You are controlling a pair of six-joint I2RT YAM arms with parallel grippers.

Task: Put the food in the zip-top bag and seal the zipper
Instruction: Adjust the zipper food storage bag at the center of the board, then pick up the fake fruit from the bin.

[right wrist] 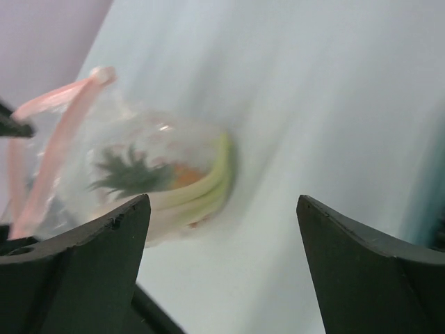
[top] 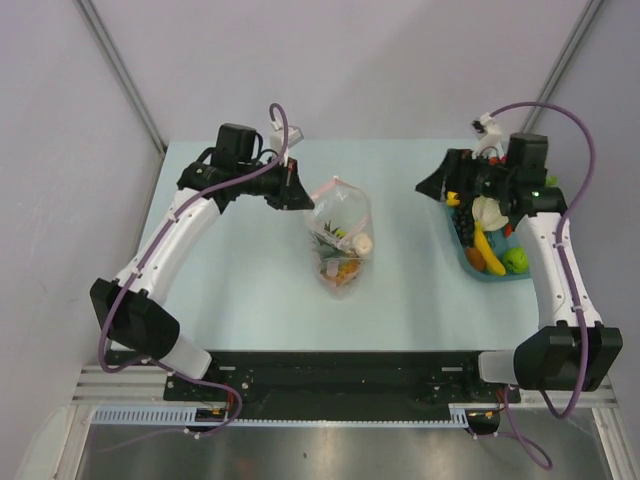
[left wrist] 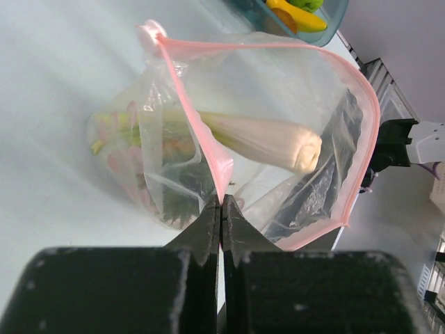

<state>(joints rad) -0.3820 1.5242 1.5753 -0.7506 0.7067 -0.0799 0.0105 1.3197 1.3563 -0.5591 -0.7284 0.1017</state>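
The clear zip-top bag [top: 341,232] stands mid-table with its mouth open. It holds green stalks [left wrist: 268,141], something orange and dark leafy pieces. My left gripper [top: 306,199] is shut on the pink-red zipper [left wrist: 217,161] at the mouth's near edge, shown close in the left wrist view [left wrist: 222,203]. My right gripper [top: 428,184] is open and empty, above the table between the bag and the teal bowl [top: 497,273]. In the right wrist view [right wrist: 222,200] the bag [right wrist: 149,174] lies to the left of its fingers. A banana [top: 487,246], a green ball [top: 516,260], an orange [top: 475,259] and grapes [top: 462,222] lie in the bowl.
The bowl sits at the table's right side, partly under my right arm. It also shows at the top of the left wrist view [left wrist: 332,21]. Grey walls stand behind and to the left. A metal rail [top: 330,415] runs along the near edge.
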